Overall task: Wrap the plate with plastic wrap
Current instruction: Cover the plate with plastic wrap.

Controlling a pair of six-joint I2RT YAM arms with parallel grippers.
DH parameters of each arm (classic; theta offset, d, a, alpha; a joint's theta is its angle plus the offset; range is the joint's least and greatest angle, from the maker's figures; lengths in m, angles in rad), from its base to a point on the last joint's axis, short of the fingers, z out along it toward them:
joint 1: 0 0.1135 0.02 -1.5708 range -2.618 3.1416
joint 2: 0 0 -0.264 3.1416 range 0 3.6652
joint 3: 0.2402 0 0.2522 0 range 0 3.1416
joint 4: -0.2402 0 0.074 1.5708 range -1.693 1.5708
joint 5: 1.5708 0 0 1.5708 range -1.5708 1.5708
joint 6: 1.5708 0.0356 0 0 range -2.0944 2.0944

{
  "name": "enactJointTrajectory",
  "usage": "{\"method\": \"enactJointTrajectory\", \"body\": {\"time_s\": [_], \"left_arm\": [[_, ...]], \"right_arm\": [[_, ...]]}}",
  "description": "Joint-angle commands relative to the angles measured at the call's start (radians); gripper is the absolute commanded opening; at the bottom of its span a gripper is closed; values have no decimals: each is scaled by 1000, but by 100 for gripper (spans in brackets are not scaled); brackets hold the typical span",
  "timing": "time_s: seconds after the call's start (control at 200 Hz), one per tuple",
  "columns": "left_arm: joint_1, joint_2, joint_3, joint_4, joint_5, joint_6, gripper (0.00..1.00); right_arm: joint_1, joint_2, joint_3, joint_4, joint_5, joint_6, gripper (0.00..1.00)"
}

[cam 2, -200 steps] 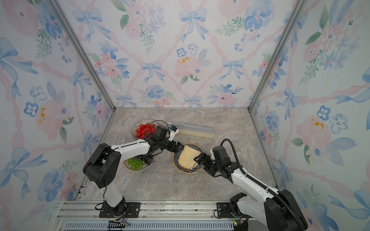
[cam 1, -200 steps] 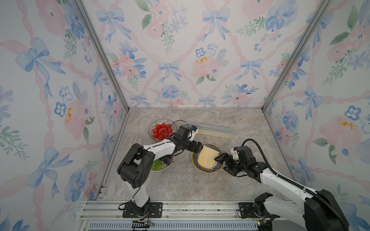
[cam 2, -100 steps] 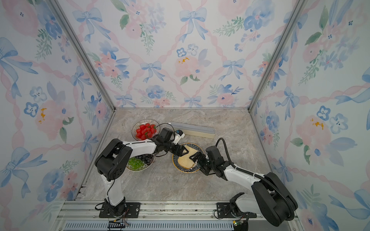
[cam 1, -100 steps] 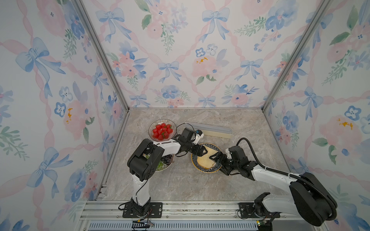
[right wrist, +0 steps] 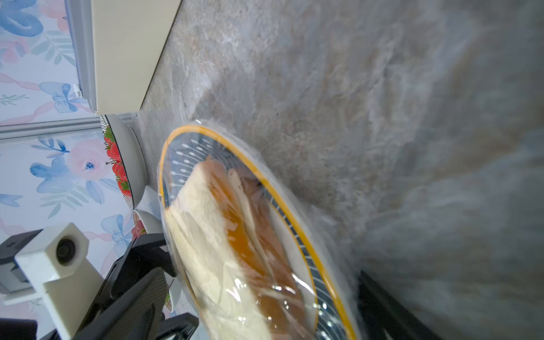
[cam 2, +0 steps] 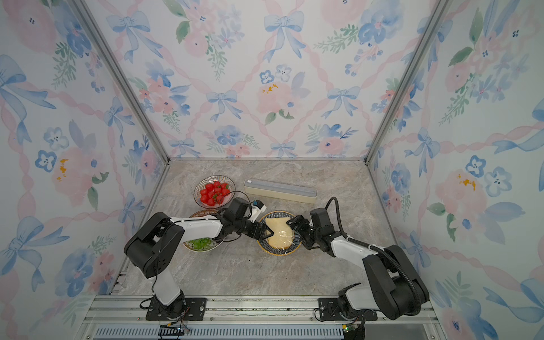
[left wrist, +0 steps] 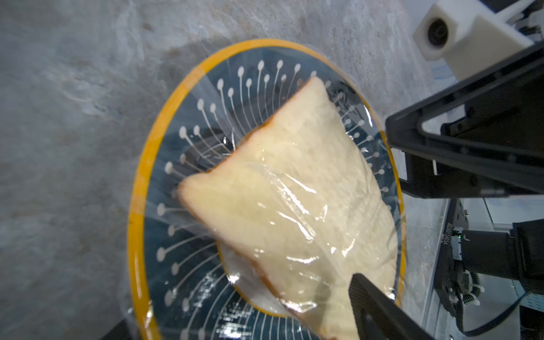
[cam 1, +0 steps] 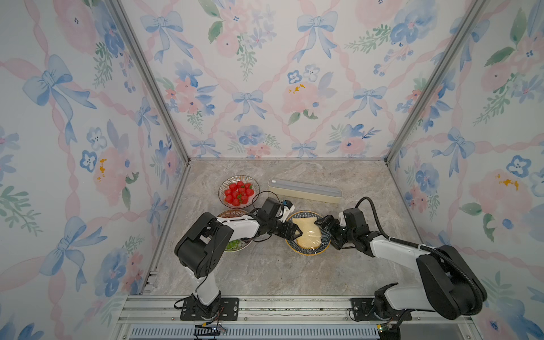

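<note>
In both top views the wide-open, empty left gripper (cam 1: 298, 231) and right gripper (cam 1: 322, 228) flank the plate (cam 1: 306, 253); left wrist view: plastic wrap (left wrist: 294, 194) covers its sandwich (left wrist: 309, 132); right wrist view: its slack edge, which a finger (right wrist: 385, 312) could snag and peel off.

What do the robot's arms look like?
Both the left arm and right arm have white shells between chunky black joints, ending in black jaws. A black cable loops along the right arm; a white camera block sits at each wrist.
</note>
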Motion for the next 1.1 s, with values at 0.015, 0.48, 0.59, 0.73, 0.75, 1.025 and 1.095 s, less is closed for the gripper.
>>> {"method": "enactJointTrajectory", "body": {"time_s": [0.015,0.48,0.59,0.73,0.75,1.025,1.095], "left_arm": [[34,-68,-23,42,-33,-29,91],[-16,-32,-12,54,49,-62,90],[-37,-12,12,64,64,-61,90],[-54,21,34,82,71,-72,90],[-54,24,34,87,70,-74,90],[0,-48,-26,90,-76,-77,90],[23,-83,-49,89,-101,-78,90]], "right_arm": [[-25,-85,29,-192,37,-98,97],[91,-57,43,-138,3,-65,97],[102,-1,79,-100,2,-87,97],[102,50,59,15,-27,-43,97],[102,51,53,23,-27,-36,97],[21,-68,26,-148,-4,-115,97],[8,-98,32,-202,-10,-147,97]]}}
